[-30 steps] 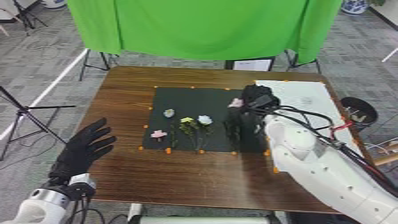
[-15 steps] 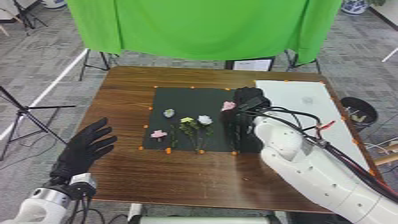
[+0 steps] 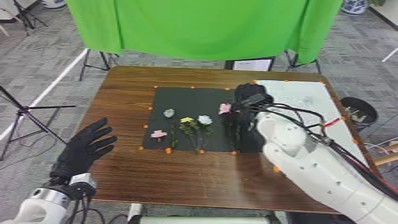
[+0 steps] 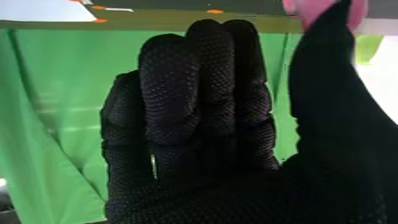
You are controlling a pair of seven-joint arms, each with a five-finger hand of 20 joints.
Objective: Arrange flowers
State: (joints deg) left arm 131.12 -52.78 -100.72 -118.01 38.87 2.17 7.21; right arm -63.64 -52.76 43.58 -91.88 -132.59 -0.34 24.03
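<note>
Right hand [image 3: 252, 94]: above the right part of the dark mat [image 3: 202, 94]; your nearer hand to the target.
Fingers: curled, but not around anything; thumb set apart from them.
Target, upper pink flower [image 3: 225, 108]: over the mat, to the left of the right hand, its bloom beside the thumb [image 4: 330, 85] in the wrist view; contact cannot be confirmed.
Long axis: stem appears to run from the bloom toward the table [image 3: 195, 182]'s near edge.
Coming move: you would likely need to shift the thumb side left and close across the stem, clear of the petals.
Caution: a low sideways approach could push the flower toward the yellow [image 3: 187, 120] and white [image 3: 205, 120] flowers.
Left hand [image 3: 82, 150]: at the table's left edge, fingers extended, holding nothing.
</note>
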